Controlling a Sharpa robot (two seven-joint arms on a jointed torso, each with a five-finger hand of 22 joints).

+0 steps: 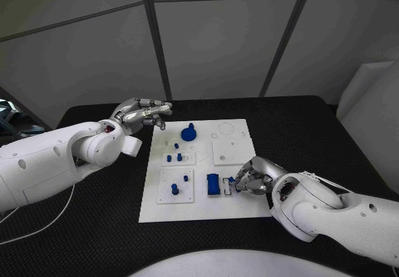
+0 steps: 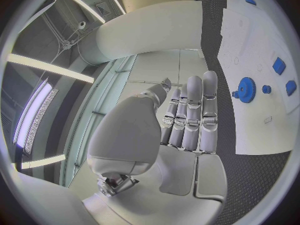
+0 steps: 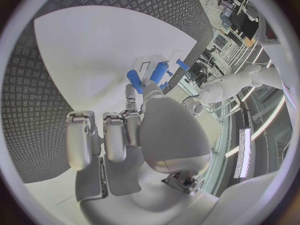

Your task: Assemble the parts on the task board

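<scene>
The white task board (image 1: 241,202) lies in the middle of the black table. A blue gear (image 1: 189,134) (image 2: 247,90) stands at its far side, with small blue pegs (image 1: 174,157) nearer and a blue block (image 1: 213,184) (image 3: 159,71) toward the front. My right hand (image 1: 253,178) is over the board's right side beside the block. It pinches a small blue part (image 1: 233,185) (image 3: 134,78) between thumb and a fingertip, right at a white slot. My left hand (image 1: 143,112) (image 2: 187,115) hovers off the board's far left corner and holds nothing.
Another blue peg (image 1: 174,188) stands in the front-left plate of the board. Black table (image 1: 100,231) surrounds the board on all sides. Grey wall panels rise behind the table's far edge.
</scene>
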